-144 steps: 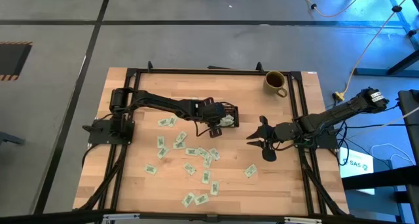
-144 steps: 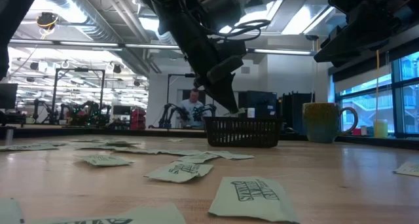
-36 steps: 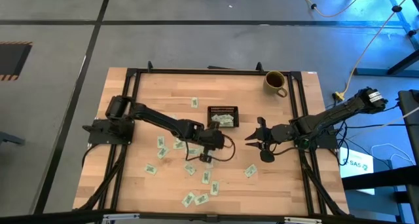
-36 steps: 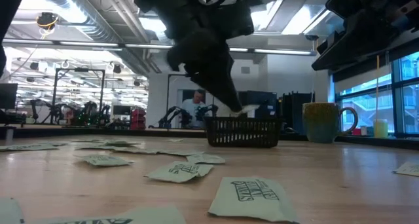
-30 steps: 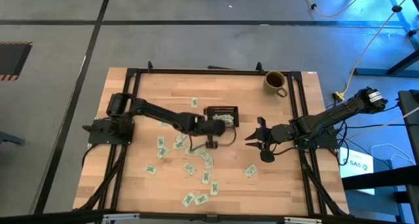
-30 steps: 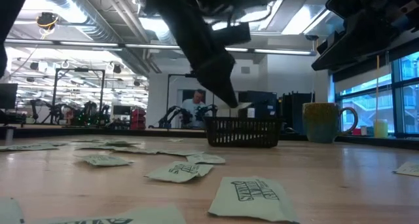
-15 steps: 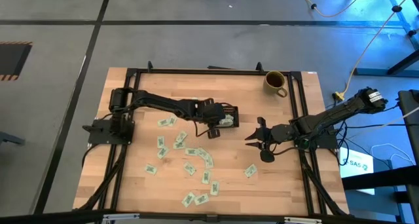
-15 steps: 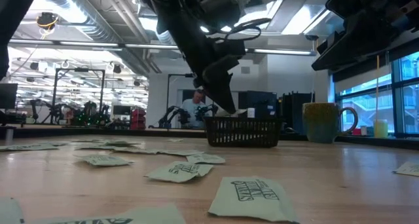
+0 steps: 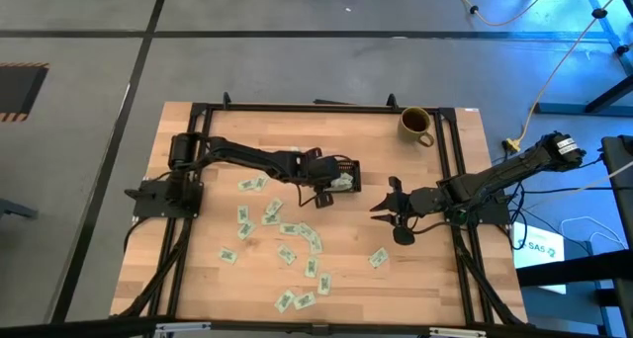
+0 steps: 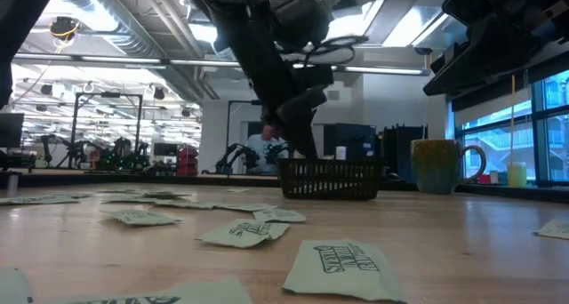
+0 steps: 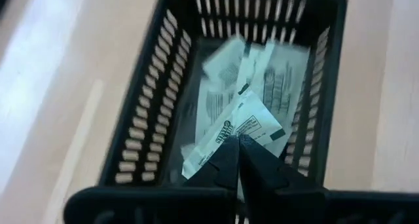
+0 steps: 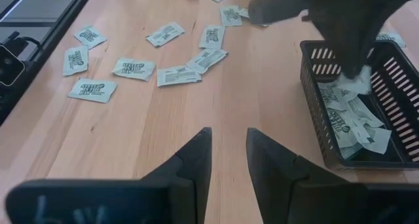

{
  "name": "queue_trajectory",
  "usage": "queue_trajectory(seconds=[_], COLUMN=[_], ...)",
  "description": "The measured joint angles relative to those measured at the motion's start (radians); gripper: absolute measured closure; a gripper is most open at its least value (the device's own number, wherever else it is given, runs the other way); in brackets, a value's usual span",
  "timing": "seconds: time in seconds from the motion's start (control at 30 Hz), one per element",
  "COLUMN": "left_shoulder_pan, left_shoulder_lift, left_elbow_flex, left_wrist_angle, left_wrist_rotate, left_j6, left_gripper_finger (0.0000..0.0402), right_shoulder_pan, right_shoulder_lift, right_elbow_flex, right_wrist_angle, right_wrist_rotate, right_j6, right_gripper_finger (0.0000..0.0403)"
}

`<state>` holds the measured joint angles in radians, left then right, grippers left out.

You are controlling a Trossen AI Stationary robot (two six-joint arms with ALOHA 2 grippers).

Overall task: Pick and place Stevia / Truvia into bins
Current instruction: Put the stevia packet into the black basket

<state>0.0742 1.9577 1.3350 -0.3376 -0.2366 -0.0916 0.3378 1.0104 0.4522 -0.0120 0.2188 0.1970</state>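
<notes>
**Left gripper pinches a packet over the black tray**

The left gripper (image 11: 239, 142), reaching down into the small black slotted plastic tray (image 9: 337, 166), is closed on one pale green-and-white paper sweetener packet (image 11: 239, 122). Several more packets (image 12: 353, 119) lie inside the tray; many others (image 9: 282, 229) are scattered on the wooden table (image 9: 435, 269). The right gripper (image 9: 388, 208) hovers spread and empty, near the tray's right.

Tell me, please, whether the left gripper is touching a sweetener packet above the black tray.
Touching. The left wrist view shows the left gripper with its fingertips pinched shut on a packet, held over the black tray.
</notes>
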Motion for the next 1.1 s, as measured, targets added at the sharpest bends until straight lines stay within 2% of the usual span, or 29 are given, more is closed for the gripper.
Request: queue_trajectory(seconds=[0.23, 0.53, 0.7, 0.87, 1.1], left_shoulder_pan=[0.0, -0.001, -0.012, -0.042, -0.152], left_shoulder_lift=[0.017, 0.01, -0.023, -0.064, -0.076], left_elbow_flex=[0.001, 0.001, 0.001, 0.001, 0.001], left_wrist_angle=[0.022, 0.01, 0.004, -0.085, -0.162], left_wrist_rotate=[0.002, 0.002, 0.004, 0.072, 0.14], left_j6=[0.0, 0.01, 0.065, 0.076, 0.069], left_gripper_finger=[0.0396, 0.0361, 0.0351, 0.0351, 0.0358], right_shoulder_pan=[0.0, 0.0, 0.0, 0.0, 0.0], right_shoulder_lift=[0.0, 0.0, 0.0, 0.0, 0.0], right_elbow_flex=[0.0, 0.0, 0.0, -0.001, -0.001], right_wrist_angle=[-0.001, -0.001, -0.005, -0.011, -0.013], right_wrist_rotate=[0.0, 0.0, 0.0, 0.0, 0.0], right_j6=[0.002, 0.003, 0.004, 0.009, 0.004], right_gripper_finger=[0.0304, 0.0304, 0.0304, 0.0304, 0.0304])
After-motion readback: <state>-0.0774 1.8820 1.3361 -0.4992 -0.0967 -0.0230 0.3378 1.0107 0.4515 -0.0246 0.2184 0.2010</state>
